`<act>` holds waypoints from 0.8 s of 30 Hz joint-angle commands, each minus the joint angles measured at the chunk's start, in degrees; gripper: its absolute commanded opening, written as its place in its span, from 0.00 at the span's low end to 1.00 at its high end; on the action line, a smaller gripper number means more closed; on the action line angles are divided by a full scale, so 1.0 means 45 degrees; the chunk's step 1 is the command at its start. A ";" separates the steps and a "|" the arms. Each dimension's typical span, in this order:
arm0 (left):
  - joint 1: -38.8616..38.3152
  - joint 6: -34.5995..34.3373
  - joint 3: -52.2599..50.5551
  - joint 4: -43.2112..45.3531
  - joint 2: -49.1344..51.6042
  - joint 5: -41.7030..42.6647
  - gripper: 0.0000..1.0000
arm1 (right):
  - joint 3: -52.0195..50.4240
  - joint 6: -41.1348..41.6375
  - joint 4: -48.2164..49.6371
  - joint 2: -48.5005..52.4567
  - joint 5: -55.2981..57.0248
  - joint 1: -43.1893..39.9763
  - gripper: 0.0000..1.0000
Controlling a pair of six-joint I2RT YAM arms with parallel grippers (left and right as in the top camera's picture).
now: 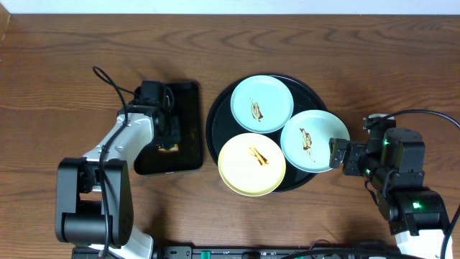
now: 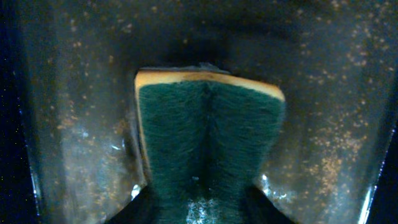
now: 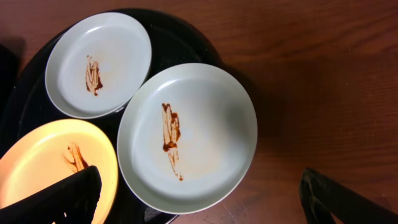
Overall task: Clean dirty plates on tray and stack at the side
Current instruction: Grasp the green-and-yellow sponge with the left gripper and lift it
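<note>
Three plates lie on the round black tray (image 1: 214,124): a pale blue-green plate (image 1: 261,104) at the back, a second blue-green plate (image 1: 314,140) at the right, and a pale yellow plate (image 1: 251,164) in front. Each carries a brown smear. Seen from the right wrist, they are the back plate (image 3: 99,62), the right plate (image 3: 186,134) and the yellow plate (image 3: 50,168). My right gripper (image 1: 336,152) is open, its fingers wide apart at the right plate's near edge. My left gripper (image 2: 201,208) is shut on a green-and-yellow sponge (image 2: 208,143), which is creased down its middle.
A smaller rectangular black tray (image 1: 188,108) lies left of the round tray, under the left gripper (image 1: 169,142). In the left wrist view its surface (image 2: 323,124) is wet and speckled. Brown wooden table (image 1: 359,57) surrounds both trays.
</note>
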 commanded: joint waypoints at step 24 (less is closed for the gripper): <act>-0.0049 -0.0146 -0.0097 -0.0126 -0.0724 -0.0107 0.48 | 0.0282 -0.0189 0.0044 -0.0019 -0.0058 -0.0063 0.99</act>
